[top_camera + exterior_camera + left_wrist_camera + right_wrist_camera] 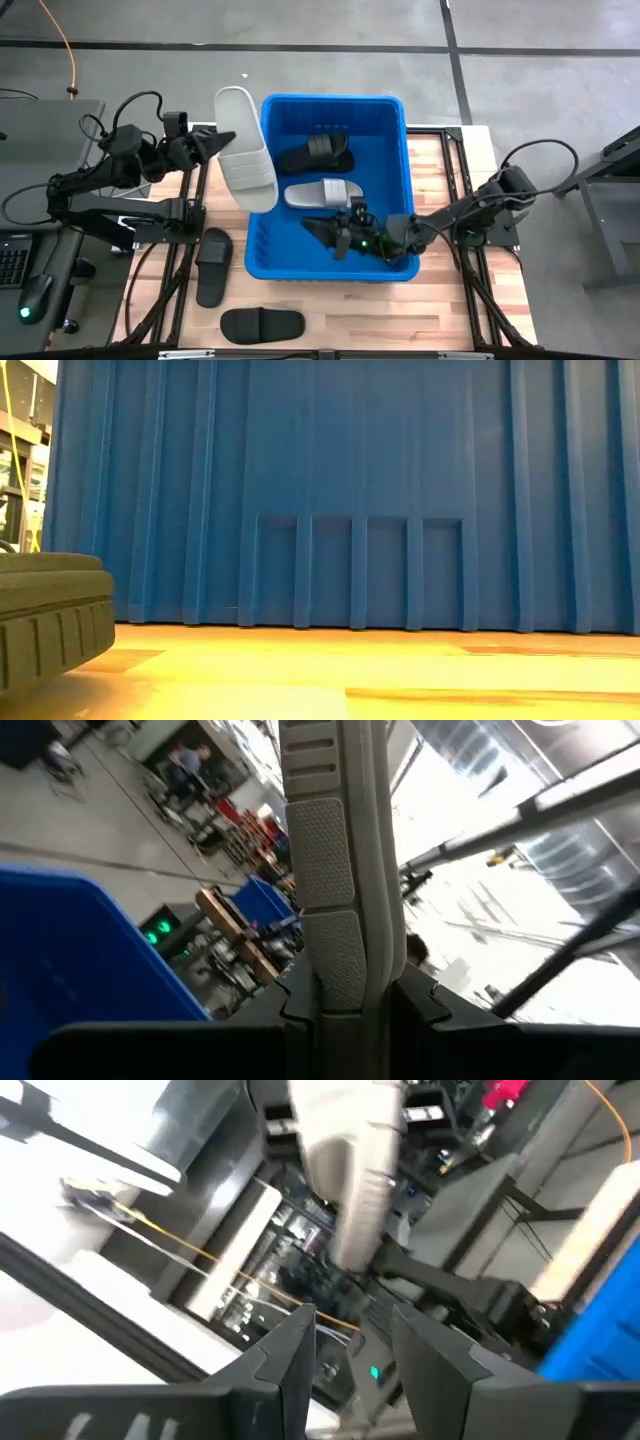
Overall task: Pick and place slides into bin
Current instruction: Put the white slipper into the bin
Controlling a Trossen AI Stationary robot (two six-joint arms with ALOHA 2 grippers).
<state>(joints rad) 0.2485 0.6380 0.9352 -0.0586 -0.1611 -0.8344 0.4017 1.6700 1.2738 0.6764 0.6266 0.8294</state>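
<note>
High view: the left gripper (212,146) clamps the edge of a grey slide (245,147), holding it over the left rim of the bin (396,130). Inside the bin lie a black slide (316,153) and a second grey slide (322,193). The right gripper (320,230) hangs above the bin, fingers partly apart and empty. Two more black slides (214,265) rest on the table (440,300).

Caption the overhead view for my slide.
Left gripper holds a grey slide beside the blue bin.
</note>
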